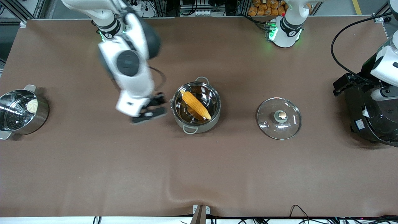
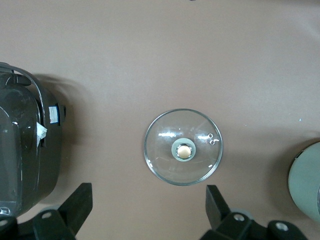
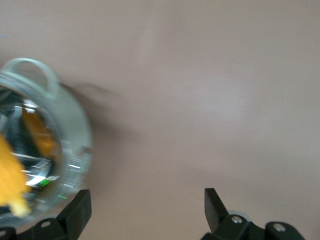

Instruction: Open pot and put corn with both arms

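Corn point(image 1: 196, 105) in open pot point(image 1: 196, 124), apparently clear of right fingers point(image 1: 155, 107).

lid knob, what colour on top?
Pale copper-tan top on the knob, ringed by a grey collar; clearest in the left wrist view.

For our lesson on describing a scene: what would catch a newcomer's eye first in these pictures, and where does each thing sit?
First, the yellow-orange corn cob lying slantwise in the open grey-beige pot with the shiny steel inside at mid-table. Next, the clear glass lid with a copper-topped knob, flat on the brown cloth beside the pot, toward the left arm's end. The right gripper hangs beside the pot, jaws open and empty.
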`<state>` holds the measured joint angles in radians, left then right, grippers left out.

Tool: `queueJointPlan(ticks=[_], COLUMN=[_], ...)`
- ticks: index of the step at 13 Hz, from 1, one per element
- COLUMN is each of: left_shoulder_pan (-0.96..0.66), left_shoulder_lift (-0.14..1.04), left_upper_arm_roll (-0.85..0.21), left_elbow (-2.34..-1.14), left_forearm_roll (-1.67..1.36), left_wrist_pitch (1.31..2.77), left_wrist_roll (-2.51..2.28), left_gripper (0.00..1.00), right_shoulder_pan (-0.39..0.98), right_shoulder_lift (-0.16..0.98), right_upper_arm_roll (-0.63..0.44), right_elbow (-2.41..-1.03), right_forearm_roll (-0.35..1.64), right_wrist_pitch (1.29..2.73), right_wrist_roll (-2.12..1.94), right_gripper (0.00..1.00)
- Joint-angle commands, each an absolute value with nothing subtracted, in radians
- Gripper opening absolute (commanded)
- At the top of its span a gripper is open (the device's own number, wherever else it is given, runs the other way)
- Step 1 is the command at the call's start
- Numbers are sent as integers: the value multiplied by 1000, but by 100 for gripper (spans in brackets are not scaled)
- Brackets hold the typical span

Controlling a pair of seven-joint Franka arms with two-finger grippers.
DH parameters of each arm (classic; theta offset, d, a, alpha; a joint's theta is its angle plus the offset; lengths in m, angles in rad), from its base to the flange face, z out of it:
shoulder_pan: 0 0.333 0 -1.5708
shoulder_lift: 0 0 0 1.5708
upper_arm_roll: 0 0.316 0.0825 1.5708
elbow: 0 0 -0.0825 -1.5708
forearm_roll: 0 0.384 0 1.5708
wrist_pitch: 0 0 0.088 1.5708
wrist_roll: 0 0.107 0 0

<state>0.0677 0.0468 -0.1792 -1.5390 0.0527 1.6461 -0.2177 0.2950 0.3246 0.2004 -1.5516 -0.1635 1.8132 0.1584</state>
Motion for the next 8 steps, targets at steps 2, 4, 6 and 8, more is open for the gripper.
queueJointPlan(ticks=[2,4,6,8], left_shoulder_pan=[75,75,75,75], left_shoulder_lift=[34,34,34,34], left_upper_arm_roll=[-184,-189,-193,-187], left_elbow=[-1534,-1534,-1534,-1534], left_forearm_roll=[37,37,37,38], left_wrist_pitch=[1628,1626,1626,1615], left_wrist_roll=[-198,-198,-195,-192], left_gripper=[100,100,100,100], right_shoulder_pan=[68,29,44,60], right_shoulder_lift=[102,39,11,-21], right_upper_arm_roll=[213,155,47,-27], right_elbow=[-1687,-1681,-1635,-1631], right_forearm_roll=[3,6,9,11], right_wrist_pitch=[1667,1620,1541,1528], right_wrist_roll=[6,-1,-113,-120], right_gripper=[100,100,100,100])
